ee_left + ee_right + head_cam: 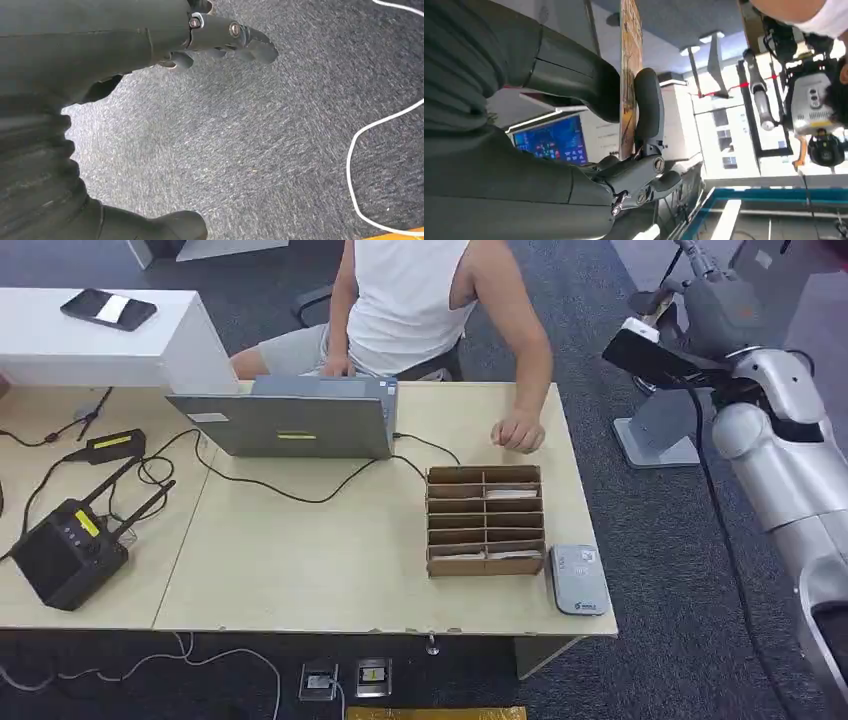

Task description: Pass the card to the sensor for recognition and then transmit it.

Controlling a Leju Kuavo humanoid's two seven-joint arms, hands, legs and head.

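The right hand point(624, 145) clamps the card point(630, 75) between the thick thumb and the darker fingers; in the right wrist view the card stands edge-on, its printed face partly visible, and extends past the fingertips. In the head view the right arm is raised off the right end of the table point(330, 570), well apart from the table surface, and the hand itself is visible beyond the wrist camera. The left hand point(220, 42) hangs over the grey carpet with its fingers loosely curled and holds nothing; a white cable point(360, 150) lies on the floor near it. On the table, the sensor point(578, 579), a flat grey reader, lies at the front right corner, just beside the cardboard card box point(486, 520), whose compartments contain several pale cards. Behind the box a person point(420, 300) sits at a laptop point(290, 425) with one hand point(518, 432) resting on the table edge. Task status, judged from these positions: the card is secured in the grasp and lifted away from the table, with the arm turned toward the seated person's side. Whether the reader pass has been completed cannot be determined. The handover to the person remains outstanding.
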